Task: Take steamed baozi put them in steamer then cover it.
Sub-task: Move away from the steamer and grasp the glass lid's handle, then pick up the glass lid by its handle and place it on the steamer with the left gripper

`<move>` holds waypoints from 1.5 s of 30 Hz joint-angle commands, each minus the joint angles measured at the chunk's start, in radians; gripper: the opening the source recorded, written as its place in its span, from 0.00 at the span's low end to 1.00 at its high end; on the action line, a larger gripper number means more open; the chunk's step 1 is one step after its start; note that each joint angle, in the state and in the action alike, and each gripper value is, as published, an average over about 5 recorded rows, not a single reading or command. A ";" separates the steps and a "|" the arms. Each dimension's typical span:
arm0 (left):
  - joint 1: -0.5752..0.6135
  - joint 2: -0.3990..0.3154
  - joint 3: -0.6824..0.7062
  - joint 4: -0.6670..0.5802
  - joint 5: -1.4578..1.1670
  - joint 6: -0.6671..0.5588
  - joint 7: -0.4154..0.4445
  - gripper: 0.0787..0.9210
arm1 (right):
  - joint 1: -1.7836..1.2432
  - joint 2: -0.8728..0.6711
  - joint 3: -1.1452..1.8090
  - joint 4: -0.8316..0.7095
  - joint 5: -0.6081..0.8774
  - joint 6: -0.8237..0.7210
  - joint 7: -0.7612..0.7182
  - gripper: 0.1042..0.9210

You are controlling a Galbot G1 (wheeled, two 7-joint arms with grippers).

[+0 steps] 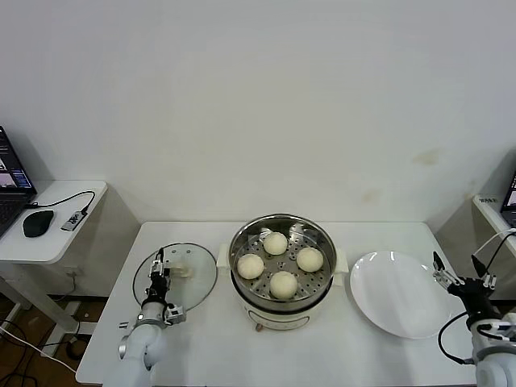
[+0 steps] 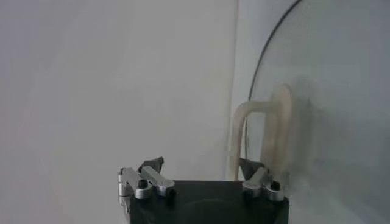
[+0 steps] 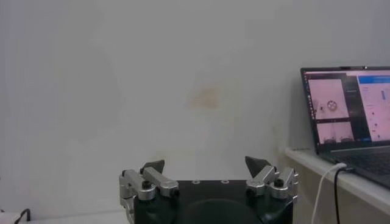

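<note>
Four steamed baozi (image 1: 275, 243) seated on perforated tray inside steamer (image 1: 280, 316), mid-table; nothing left on white plate (image 1: 395, 302) just beside steamer on robot's right. Cover (image 1: 197, 278) flat on table just beside steamer on robot's left, cream handle (image 2: 268, 134) uppermost, pot still uncovered. Risks, judged: glass lid tipping or swinging if pinched off-centre on handle, since handle sits toward one fingertip rather than midway in left wrist view; steel rim striking steamer wall or side handle if carried across low; lid landing askew if brought down tilted; slip from smooth handle if grip closes shallow. Left gripper (image 1: 160, 272) low over near part of cover, wrist nearly level, pointed forward toward handle, forearm rising from table's front edge; fingers (image 2: 253, 167) parted, handle beside one tip, not yet clamped, no contact confirmed. Right gripper (image 1: 461, 281) parked beyond plate at table's right edge, angled upward, fingers spread wide, holding nothing.
</note>
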 commanded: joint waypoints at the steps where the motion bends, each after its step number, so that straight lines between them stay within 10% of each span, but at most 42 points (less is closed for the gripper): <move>1: -0.011 -0.001 -0.001 0.040 -0.014 -0.018 -0.017 0.62 | -0.007 0.004 0.002 0.007 -0.004 0.001 -0.001 0.88; 19: -0.048 0.016 0.011 0.094 -0.052 -0.049 -0.055 0.08 | -0.041 0.036 0.021 0.043 -0.027 -0.001 -0.005 0.88; 45: 0.321 0.059 -0.054 -0.863 0.053 0.541 0.328 0.08 | -0.057 0.087 0.050 0.097 -0.020 -0.063 -0.013 0.88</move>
